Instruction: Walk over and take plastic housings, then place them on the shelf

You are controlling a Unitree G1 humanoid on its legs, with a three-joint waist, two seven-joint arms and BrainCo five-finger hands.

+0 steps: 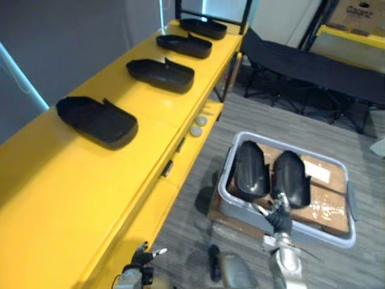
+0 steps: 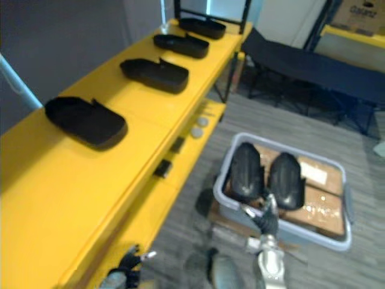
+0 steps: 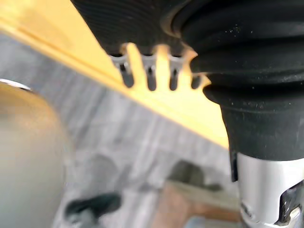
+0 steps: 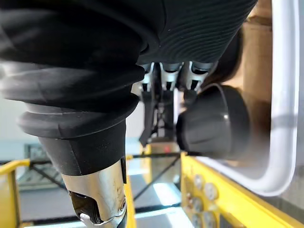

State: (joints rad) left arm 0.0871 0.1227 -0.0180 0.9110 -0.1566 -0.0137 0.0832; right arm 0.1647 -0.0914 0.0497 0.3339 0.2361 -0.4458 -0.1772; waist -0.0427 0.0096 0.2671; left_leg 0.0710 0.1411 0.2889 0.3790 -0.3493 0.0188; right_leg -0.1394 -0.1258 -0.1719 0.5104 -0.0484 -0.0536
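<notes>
Several black plastic housings lie in a row on top of the yellow shelf, the nearest one open side up and another beyond it. On the floor, a grey bin holds two more housings, domed side up, on cardboard. My right hand hovers over the bin's near rim, open, just short of the right housing, with its fingers straight. My left hand hangs low beside the shelf's front edge, open and empty.
A black folding cot stands behind the bin. Small round parts sit on the shelf's lower yellow ledge. A cardboard box rests on a yellow rack at the back right. Grey floor lies between shelf and bin.
</notes>
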